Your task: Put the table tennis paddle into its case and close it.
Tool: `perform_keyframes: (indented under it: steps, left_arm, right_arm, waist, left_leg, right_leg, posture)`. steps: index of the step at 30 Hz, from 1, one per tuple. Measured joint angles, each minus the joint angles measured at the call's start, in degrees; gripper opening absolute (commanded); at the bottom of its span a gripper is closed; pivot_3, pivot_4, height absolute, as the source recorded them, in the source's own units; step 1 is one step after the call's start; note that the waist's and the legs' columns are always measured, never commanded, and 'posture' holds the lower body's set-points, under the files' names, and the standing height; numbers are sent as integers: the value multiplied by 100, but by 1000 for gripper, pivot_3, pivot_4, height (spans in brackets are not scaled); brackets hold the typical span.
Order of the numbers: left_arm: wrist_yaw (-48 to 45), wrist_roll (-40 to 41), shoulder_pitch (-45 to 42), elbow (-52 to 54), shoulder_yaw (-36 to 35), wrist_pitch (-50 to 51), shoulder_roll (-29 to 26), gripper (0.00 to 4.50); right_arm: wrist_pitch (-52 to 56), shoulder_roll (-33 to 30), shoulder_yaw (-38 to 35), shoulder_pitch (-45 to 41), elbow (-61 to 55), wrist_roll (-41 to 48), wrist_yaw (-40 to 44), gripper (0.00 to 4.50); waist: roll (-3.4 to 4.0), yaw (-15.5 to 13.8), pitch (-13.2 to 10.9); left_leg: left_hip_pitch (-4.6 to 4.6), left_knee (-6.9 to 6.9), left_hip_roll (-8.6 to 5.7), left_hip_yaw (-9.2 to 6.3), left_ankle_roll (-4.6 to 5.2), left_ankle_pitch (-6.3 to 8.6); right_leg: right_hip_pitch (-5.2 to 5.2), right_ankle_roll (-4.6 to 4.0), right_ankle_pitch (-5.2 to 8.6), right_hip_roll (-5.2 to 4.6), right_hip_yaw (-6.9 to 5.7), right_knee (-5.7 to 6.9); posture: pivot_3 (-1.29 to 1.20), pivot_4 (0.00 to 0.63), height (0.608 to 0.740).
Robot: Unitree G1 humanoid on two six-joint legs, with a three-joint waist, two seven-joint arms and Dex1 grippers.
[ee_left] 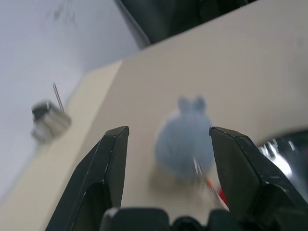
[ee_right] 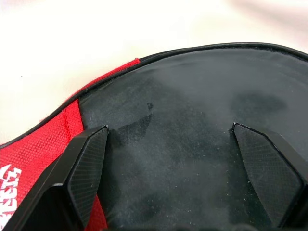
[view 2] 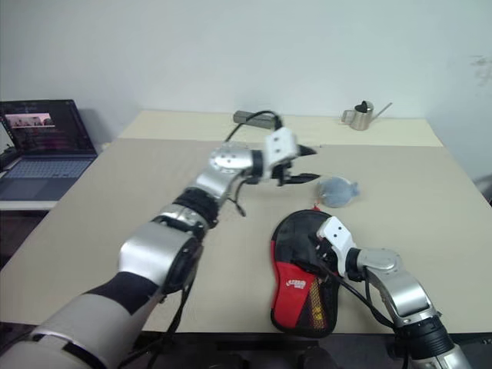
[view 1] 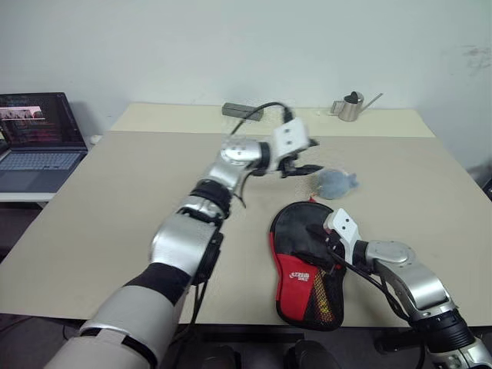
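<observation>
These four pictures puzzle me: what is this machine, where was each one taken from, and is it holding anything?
It is a humanoid robot with two arms. The two wide pictures come from cameras in its head; the two close-ups come from cameras on its wrists. On the beige table lies a black and red paddle case with a grey fluffy charm. A small metal watering can stands at the far edge, and a laptop sits off to the left. The left end effector hangs open above the charm, holding nothing. The right end effector is open over the case's black part, gripping nothing.
</observation>
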State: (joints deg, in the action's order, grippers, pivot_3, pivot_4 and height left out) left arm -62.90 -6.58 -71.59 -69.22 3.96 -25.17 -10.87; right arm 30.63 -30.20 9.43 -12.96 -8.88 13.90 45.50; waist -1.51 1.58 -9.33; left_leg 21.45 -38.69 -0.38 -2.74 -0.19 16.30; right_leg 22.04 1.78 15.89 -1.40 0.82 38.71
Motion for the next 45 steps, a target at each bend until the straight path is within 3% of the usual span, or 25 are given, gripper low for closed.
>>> perform_keyframes:
  steps: [2,6,13,20,23,26,29,37,45]
  left_arm:
    - [-383,245,278,231,-89,230,-165,2885]
    - [-1216,1068,1135,1869,-275,1391,-532,2885]
    - [-1400,1362,2401,3797,-39,2526,-933,2885]
    - [-1717,1752,2799,4855,247,3287,-1187,2885]
    - [-1779,1794,2848,5090,400,3541,-1296,2885]
    - [-1787,1812,2848,5195,502,3844,-1359,3442]
    - [-1855,1891,2856,5379,694,4061,-1369,4432]
    - [-1894,1870,2865,5593,1168,3953,-1287,4473]
    - [-1305,1273,2629,4808,1633,3105,-549,4473]
  right_arm:
    - [215,-103,-111,22,-108,130,65,4500]
    - [871,-466,-349,129,-640,605,307,4500]
    - [1754,-814,-708,168,-1054,1307,447,4500]
    - [1940,-1288,-1264,72,-1418,1682,461,4500]
    - [1807,-1478,-1569,41,-1397,1646,386,4500]
    - [1716,-1613,-1836,22,-1275,1628,277,4500]
    - [1708,-1750,-2088,23,-1261,1652,261,4500]
    - [1704,-2525,-2557,404,-1432,1812,619,4500]
    - [1556,-2694,-2891,516,-1364,1701,605,4500]
  waist:
    - [-2,-60,-2]
    - [5,-76,-6]
    - [15,-114,-29]
    - [27,-128,-43]
    - [25,-132,-54]
    - [26,-132,-58]
    - [27,-133,-75]
    - [38,-146,-95]
    - [32,-149,-100]
  left_leg:
    - [19,-8,-4,-10,0,0]
    - [43,-6,-1,-16,-1,1]
    - [42,-8,0,-26,-2,1]
    - [46,-5,0,-24,-1,1]
    - [45,-6,0,-23,-1,1]
    - [45,-6,0,-22,-1,1]
    - [47,-5,0,-22,-1,1]
    - [48,-6,0,-19,-1,1]
    - [48,-7,-1,-16,-1,1]
  right_leg:
    - [5,-8,-5,-6,-11,-7]
    - [24,-9,-4,-10,-1,-14]
    - [25,-14,-3,-9,2,-5]
    - [26,-14,-2,-8,1,-13]
    - [25,-14,-2,-8,2,-12]
    - [25,-14,-2,-8,2,-12]
    - [26,-13,-2,-7,2,-14]
    - [26,-14,-2,-8,5,-15]
    - [25,-12,-2,-6,7,-15]
  posture:
    - [0,150,740]
    - [0,150,740]
    - [0,150,740]
    - [0,150,740]
    - [0,150,740]
    - [0,150,740]
    - [0,150,740]
    - [0,150,740]
    - [0,150,740]
